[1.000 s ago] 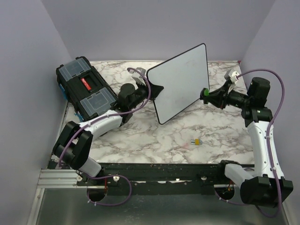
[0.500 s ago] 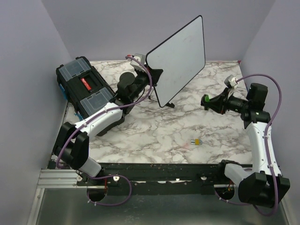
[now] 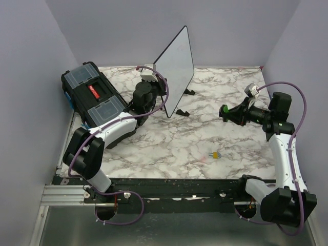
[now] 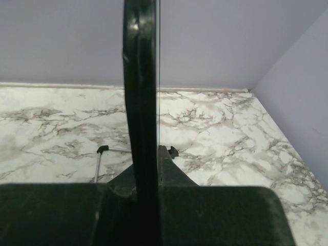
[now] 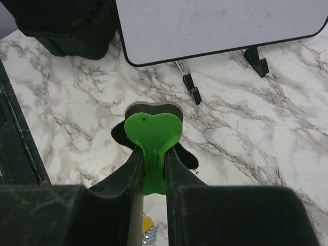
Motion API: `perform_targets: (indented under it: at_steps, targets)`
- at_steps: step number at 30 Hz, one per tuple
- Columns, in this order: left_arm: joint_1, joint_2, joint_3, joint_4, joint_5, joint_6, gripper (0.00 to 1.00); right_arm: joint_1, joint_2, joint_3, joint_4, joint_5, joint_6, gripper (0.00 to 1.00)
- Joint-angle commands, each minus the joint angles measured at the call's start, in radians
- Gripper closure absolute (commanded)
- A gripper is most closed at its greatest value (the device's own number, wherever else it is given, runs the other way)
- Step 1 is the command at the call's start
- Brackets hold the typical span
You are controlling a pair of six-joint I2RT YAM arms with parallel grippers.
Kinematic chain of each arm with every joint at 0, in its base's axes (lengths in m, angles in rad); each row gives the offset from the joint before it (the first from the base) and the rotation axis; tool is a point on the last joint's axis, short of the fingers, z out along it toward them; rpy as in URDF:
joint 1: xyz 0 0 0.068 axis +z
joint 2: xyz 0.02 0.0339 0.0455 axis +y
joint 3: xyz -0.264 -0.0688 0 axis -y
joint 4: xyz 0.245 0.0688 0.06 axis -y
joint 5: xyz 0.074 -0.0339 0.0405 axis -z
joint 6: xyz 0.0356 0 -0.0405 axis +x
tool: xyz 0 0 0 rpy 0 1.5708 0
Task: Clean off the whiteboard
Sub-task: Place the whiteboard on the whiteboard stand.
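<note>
The whiteboard (image 3: 177,66) stands upright near the back of the marble table, at a slant to the top camera, with its black feet (image 3: 182,112) down at the tabletop. My left gripper (image 3: 164,101) is shut on its left edge; in the left wrist view the black frame (image 4: 139,102) runs up between my fingers (image 4: 148,179). The board face (image 5: 215,23) looks white and blank in the right wrist view. My right gripper (image 3: 226,110) is shut on a green eraser (image 5: 152,130) with a black pad, held in the air to the right of the board and apart from it.
A black toolbox (image 3: 95,100) lies at the back left, close behind my left arm, and it shows in the right wrist view (image 5: 61,25). A small yellow piece (image 3: 216,155) lies on the marble at front right. Purple walls close in the back and sides.
My left arm has swung the board from a tilted, face-up pose to a steeper slant, and set its feet down. My right gripper with the eraser has sunk a little.
</note>
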Motion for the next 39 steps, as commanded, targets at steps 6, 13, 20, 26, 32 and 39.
perform_targets:
  at_steps: [6, 13, 20, 26, 32, 39]
  targets:
    - [-0.005, -0.059, -0.042, 0.236, -0.005, -0.101, 1.0, -0.009, 0.013, -0.019, 0.003, -0.022, -0.002, 0.99]
    - [-0.021, -0.072, 0.067, 0.074, -0.025, -0.107, 1.0, -0.009, 0.019, -0.027, 0.013, -0.025, 0.007, 0.99]
    - [-0.056, -0.072, 0.145, -0.021, -0.049, -0.034, 1.0, -0.009, 0.023, -0.03, 0.015, -0.026, 0.01, 0.99]
    - [-0.08, -0.048, 0.221, -0.085, -0.049, -0.002, 1.0, -0.008, 0.024, -0.032, 0.018, -0.027, 0.011, 0.99]
    - [-0.085, 0.013, 0.373, -0.208, -0.018, 0.03, 1.0, -0.01, 0.026, -0.032, 0.019, -0.028, 0.013, 0.99]
    - [-0.088, 0.039, 0.452, -0.287, 0.021, 0.022, 1.0, -0.009, 0.025, -0.031, 0.019, -0.026, 0.014, 0.99]
